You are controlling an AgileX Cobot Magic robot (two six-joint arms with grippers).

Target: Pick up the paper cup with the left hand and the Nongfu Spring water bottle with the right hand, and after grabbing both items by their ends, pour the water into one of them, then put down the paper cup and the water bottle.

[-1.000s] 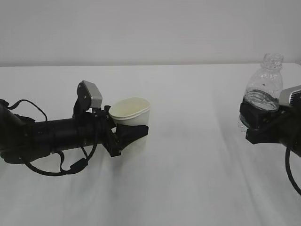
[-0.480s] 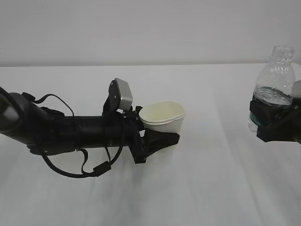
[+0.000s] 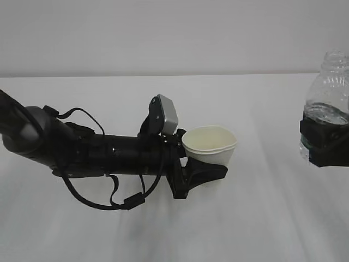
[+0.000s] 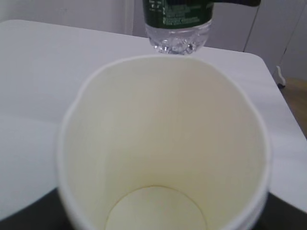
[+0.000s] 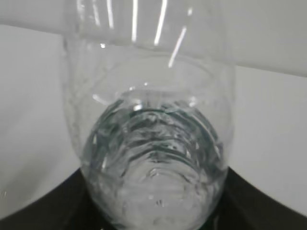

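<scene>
Left end effector (image 3: 204,170) is clenched around the lower part of the paper cup (image 3: 209,144), whose rim is squeezed slightly out of round; the cup sits upright at the arm's tip, raised above the white bench (image 3: 256,218), its cream inside dry and bare in the left wrist view. Right end effector (image 3: 326,144) grasps the Nongfu Spring water bottle (image 3: 329,93) around its labelled middle, upright and capless, well apart to the cup's right. Water (image 5: 153,163) fills the bottle's lower part.
</scene>
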